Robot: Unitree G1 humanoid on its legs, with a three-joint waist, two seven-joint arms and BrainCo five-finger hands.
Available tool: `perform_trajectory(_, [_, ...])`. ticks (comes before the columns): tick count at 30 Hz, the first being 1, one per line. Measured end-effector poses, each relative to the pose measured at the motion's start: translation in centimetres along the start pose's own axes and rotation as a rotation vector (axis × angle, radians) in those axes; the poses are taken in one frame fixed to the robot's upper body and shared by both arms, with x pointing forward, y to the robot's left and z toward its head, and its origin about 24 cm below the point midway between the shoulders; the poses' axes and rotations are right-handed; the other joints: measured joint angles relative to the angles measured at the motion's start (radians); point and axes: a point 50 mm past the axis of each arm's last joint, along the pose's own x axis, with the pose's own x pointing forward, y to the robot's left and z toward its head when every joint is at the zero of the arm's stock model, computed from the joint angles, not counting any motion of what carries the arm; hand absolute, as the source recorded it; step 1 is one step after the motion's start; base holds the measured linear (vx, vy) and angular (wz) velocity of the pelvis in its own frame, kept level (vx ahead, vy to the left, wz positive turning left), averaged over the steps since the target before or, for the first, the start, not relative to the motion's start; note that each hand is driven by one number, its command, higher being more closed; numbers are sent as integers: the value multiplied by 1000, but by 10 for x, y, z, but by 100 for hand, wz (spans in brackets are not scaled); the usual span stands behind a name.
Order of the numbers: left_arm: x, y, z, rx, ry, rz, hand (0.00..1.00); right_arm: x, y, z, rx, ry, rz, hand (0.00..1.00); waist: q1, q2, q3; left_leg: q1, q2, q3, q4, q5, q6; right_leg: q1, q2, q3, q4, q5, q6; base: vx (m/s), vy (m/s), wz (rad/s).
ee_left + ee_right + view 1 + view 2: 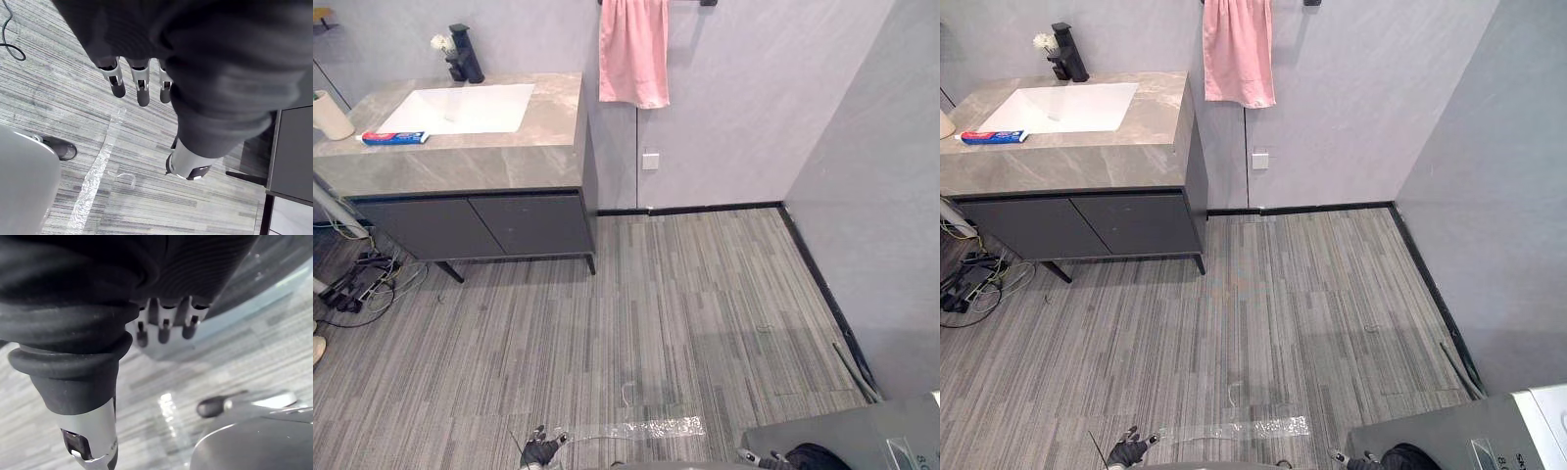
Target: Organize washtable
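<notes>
The robot's left hand (142, 90) hangs released, fingers straight and thumb apart, holding nothing above the striped floor (705, 294). The right hand (164, 330) hangs just as slack and empty. A strip of clear tape (626, 429) lies on the floor between them. Well beyond both hands stands the grey washtable (509, 157). A toothpaste tube (394, 138) lies flat on its top by the front left corner of the white basin (460, 108), and a white cup (331, 116) leans at the top's left edge. A black faucet (465, 54) rises at the back edge, and a pink towel (633, 49) hangs on the wall (734, 98) just past the right edge. The tidying looks not yet begun: the robot must first close in on the washtable, and the tube and cup both seem left to put in order.
</notes>
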Motion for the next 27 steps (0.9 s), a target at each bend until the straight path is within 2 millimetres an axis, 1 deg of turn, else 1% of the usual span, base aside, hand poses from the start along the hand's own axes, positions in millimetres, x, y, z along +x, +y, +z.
perform_trajectory(2, [0,0,0,0,0,0,0,0,0,0,1,0,0,0,0,1,1,0,0,0,0,2,-3,0,0,0,0,3,-4,-58,-10,-1])
perform_trajectory(5, [0,0,0,0,0,0,0,0,0,0,1,0,0,0,0,0,1,7,0,1,-20,14,-19,-8,1,-1,-1,7,-10,-63,-10,0])
perform_trajectory(8, [0,0,0,1,0,-1,0,0,0,0,0,0,1,0,1,-1,2,8,2,0,-30,22,-10,-8,4,-1,-10,14,-21,-32,-6,1])
perform_trajectory(27, [1,-1,3,0,-9,0,0,0,2,2,19,-8,3,0,0,-4,20,19,6,4,-31,22,-11,11,7,-1,-16,17,-22,7,-3,0])
